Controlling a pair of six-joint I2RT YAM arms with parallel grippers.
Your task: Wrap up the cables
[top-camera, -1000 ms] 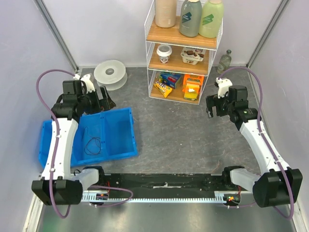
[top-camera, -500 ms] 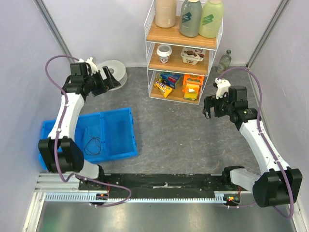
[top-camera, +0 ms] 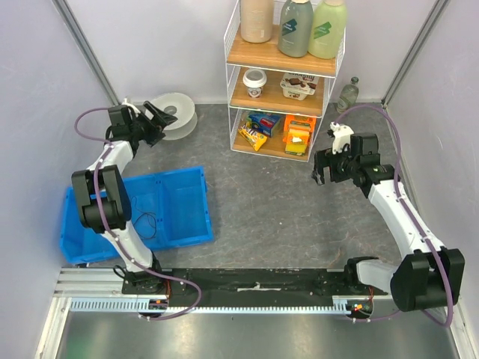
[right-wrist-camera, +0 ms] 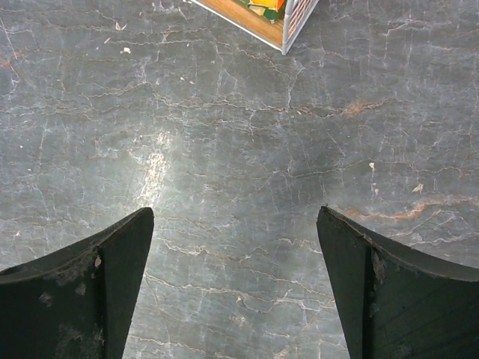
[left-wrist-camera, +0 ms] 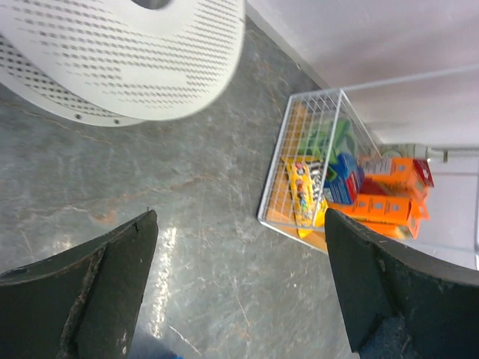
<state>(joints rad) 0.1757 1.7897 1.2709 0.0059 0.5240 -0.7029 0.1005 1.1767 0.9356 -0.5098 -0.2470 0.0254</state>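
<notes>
Cable: the thin black cable (top-camera: 144,222) lies in small loose loops on the floor of the blue bin (top-camera: 196,203), near its middle. Nothing touches it.
Change: one second ago the left arm was bent over the bin. Now it is stretched to the far left corner of the worktop (top-camera: 269,209), and the left gripper (top-camera: 159,120) is just beside the white spool (top-camera: 178,111). The cable has not moved.
Meaning: I judge that the arm goes first for the spool, on which the cable would be wound. The wrapping itself is not yet begun.
Left gripper: its fingers stand wide apart and hold nothing. In the left wrist view the spool's flange is ahead of the fingers, not between them.
Cable to left gripper: well apart. The cable is toward the arm bases and the gripper is at the far side, beyond the bin's far rim.
Right gripper: the right gripper (top-camera: 322,169) is also fully spread and empty. It hangs over bare worktop near the wire shelf (top-camera: 233,90), far from the cable, and has moved almost nothing.
</notes>
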